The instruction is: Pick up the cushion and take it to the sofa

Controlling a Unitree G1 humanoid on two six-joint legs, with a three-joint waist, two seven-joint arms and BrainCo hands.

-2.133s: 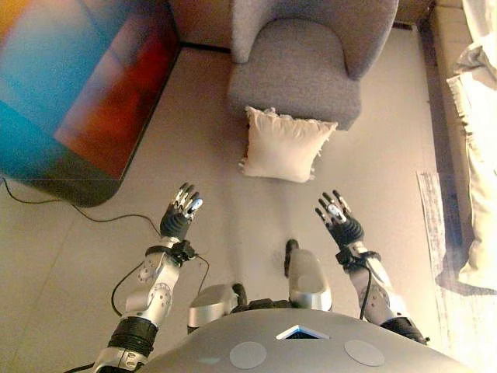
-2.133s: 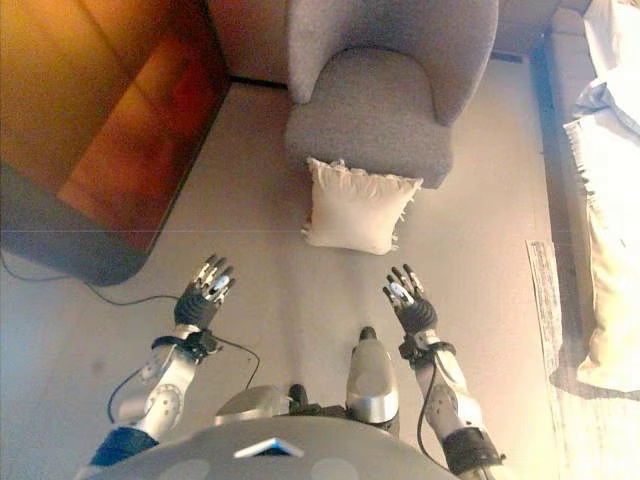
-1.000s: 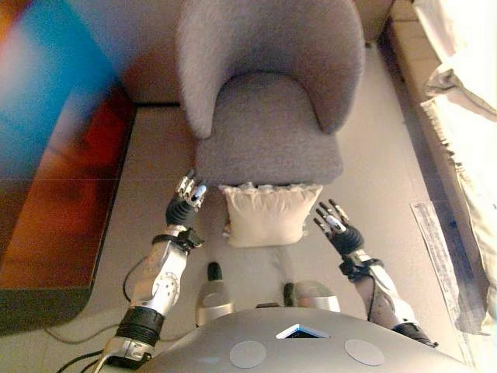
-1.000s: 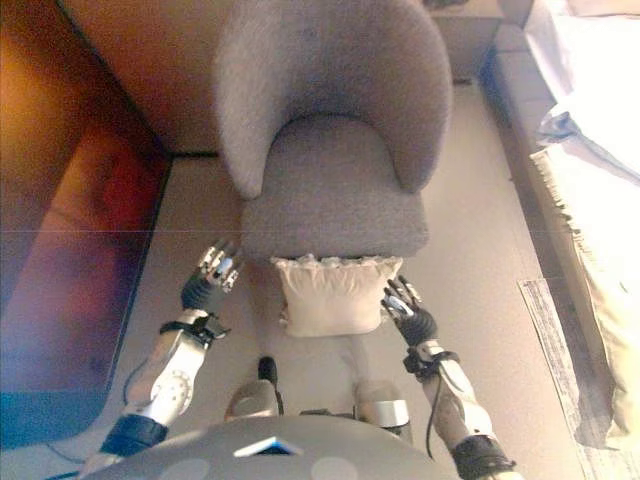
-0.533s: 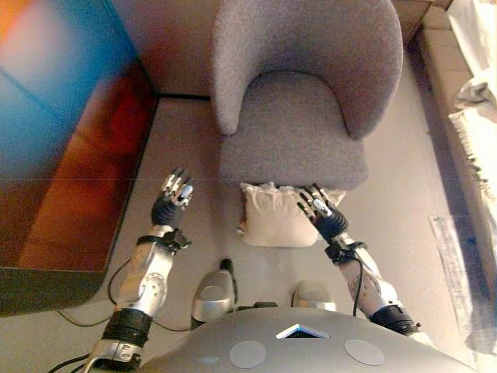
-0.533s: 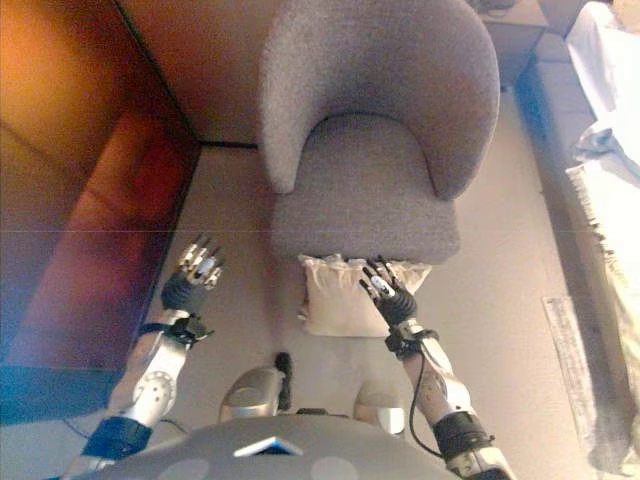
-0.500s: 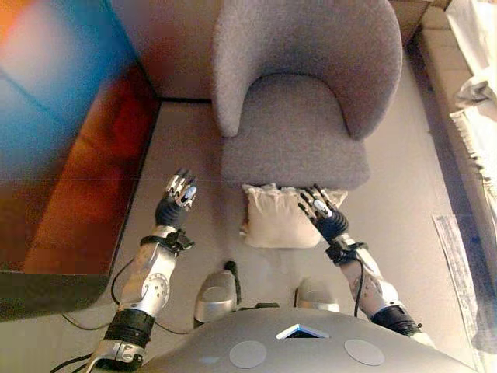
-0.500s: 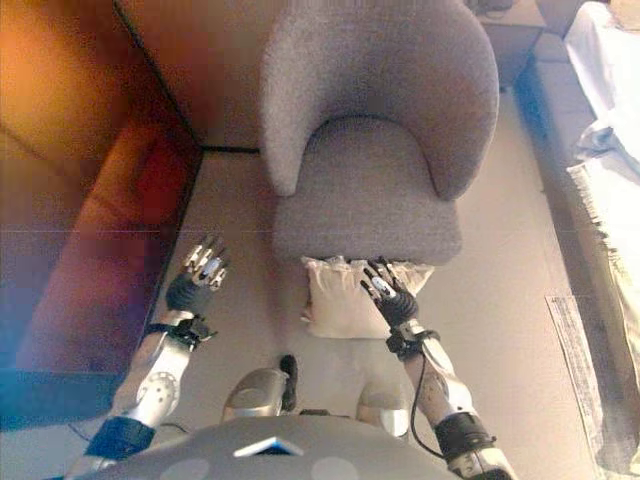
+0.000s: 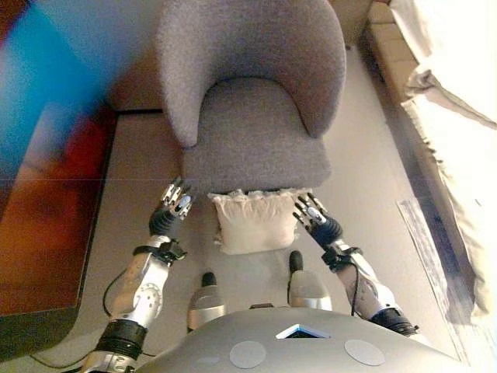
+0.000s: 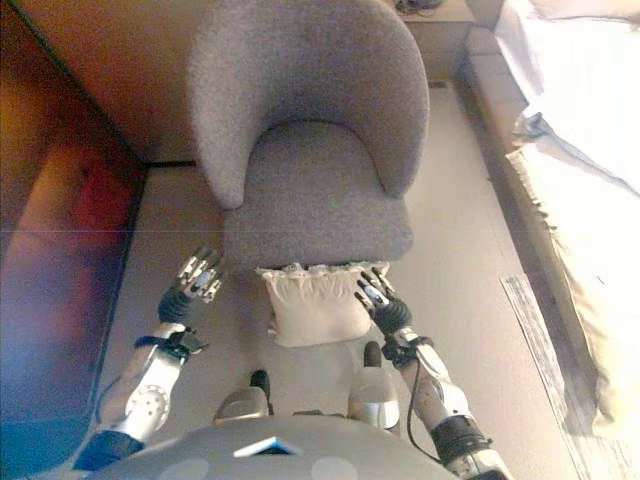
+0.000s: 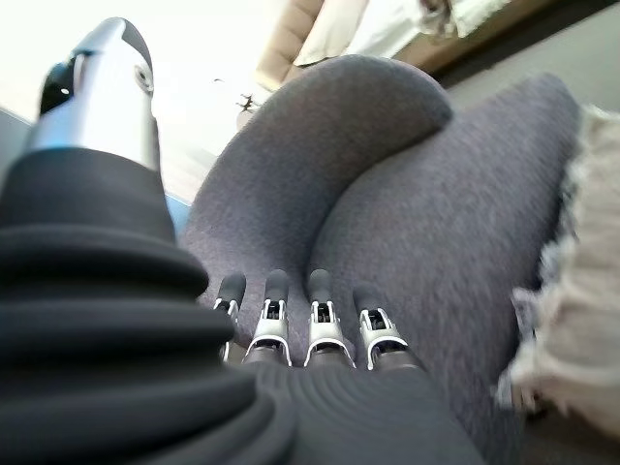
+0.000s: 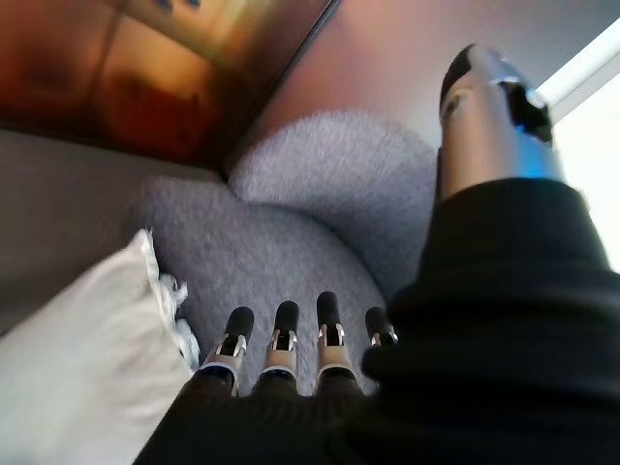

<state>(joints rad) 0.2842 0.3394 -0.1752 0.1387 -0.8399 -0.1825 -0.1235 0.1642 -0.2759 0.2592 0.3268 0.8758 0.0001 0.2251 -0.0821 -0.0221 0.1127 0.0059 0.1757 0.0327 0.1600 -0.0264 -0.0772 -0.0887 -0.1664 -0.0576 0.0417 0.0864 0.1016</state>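
A cream frilled cushion [image 9: 253, 220] leans on the floor against the front of a grey armchair [image 9: 252, 136]. My left hand [image 9: 171, 211] hovers open just left of the cushion, a small gap between them. Open too, my right hand [image 9: 314, 218] is at the cushion's right edge, fingers close to its frilled corner; touching or not is unclear. The left wrist view has the cushion [image 11: 581, 320] past straight fingers [image 11: 320, 334] and the chair [image 11: 407, 194]. In the right wrist view the cushion [image 12: 87, 368] lies beside extended fingers [image 12: 281, 344].
A dark wooden cabinet [image 9: 43, 210] stands along the left. A sofa draped with white cloth [image 10: 590, 200] runs down the right side, a rug edge [image 9: 431, 249] beside it. Bare floor lies either side of the armchair.
The camera has shifted, so the armchair and cushion sit further left in view. My right hand has slid from over the cushion's top to its right edge. The left hand came closer to the cushion.
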